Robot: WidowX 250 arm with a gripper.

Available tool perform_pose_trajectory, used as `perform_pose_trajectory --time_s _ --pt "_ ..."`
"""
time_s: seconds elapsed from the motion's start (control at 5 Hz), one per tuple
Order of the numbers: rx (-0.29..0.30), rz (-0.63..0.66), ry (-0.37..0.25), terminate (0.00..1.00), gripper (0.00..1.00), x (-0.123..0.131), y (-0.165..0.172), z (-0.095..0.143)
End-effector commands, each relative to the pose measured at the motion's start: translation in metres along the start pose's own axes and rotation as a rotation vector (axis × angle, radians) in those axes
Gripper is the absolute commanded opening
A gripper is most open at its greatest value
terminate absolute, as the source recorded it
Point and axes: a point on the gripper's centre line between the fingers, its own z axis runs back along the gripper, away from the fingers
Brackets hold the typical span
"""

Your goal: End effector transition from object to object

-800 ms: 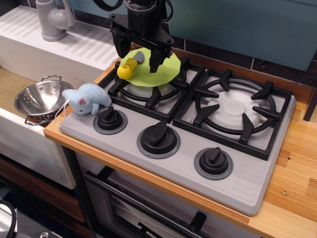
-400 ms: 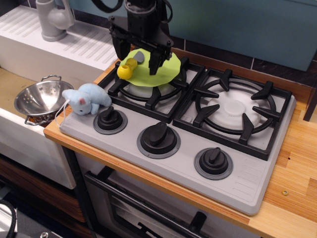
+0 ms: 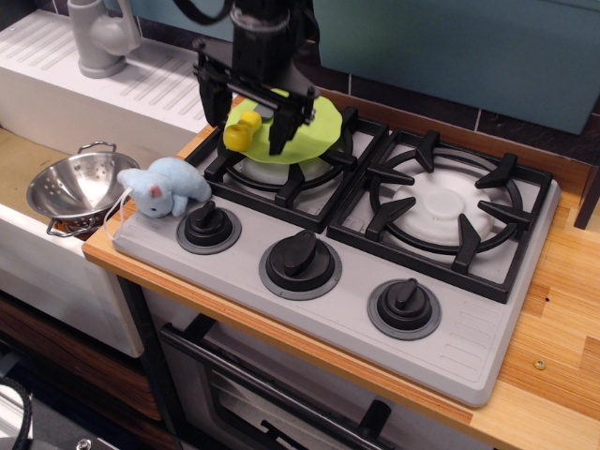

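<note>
My black gripper [image 3: 243, 124] hangs over the back-left burner, its wide crossbar level and its two thin fingers [image 3: 278, 139] pointing down and spread wide apart, so it is open and empty. A small yellow toy [image 3: 242, 132] lies on a lime-green round cloth [image 3: 309, 131] on the burner grate, in the gap between the fingers. I cannot tell whether the fingers touch it. A light-blue plush elephant [image 3: 165, 187] lies on the stove's front-left corner, left of and below the gripper.
The grey stove top [image 3: 469, 347] has two black grates and three black knobs [image 3: 300, 258] along the front. A metal colander [image 3: 70, 186] sits in the sink at left. A grey faucet [image 3: 98, 37] stands behind. Wooden counter [image 3: 562, 309] runs at right.
The gripper has shifted left and slightly down, so its open fingers now straddle the yellow toy. A small grey item on the green cloth is now partly hidden behind it.
</note>
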Motion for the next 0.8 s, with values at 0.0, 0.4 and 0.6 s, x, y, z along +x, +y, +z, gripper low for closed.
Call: perform_pose_trajectory --time_s 0.0,0.4,0.6 --pt "0.015 0.021 -0.062 0.00 1.00 0.005 0.006 0.032" --pt "0.057 -0.044 -0.049 0.00 1.00 -0.025 0.047 0.039" --pt "0.074 -0.048 -0.051 0.00 1.00 -0.038 0.056 0.039"
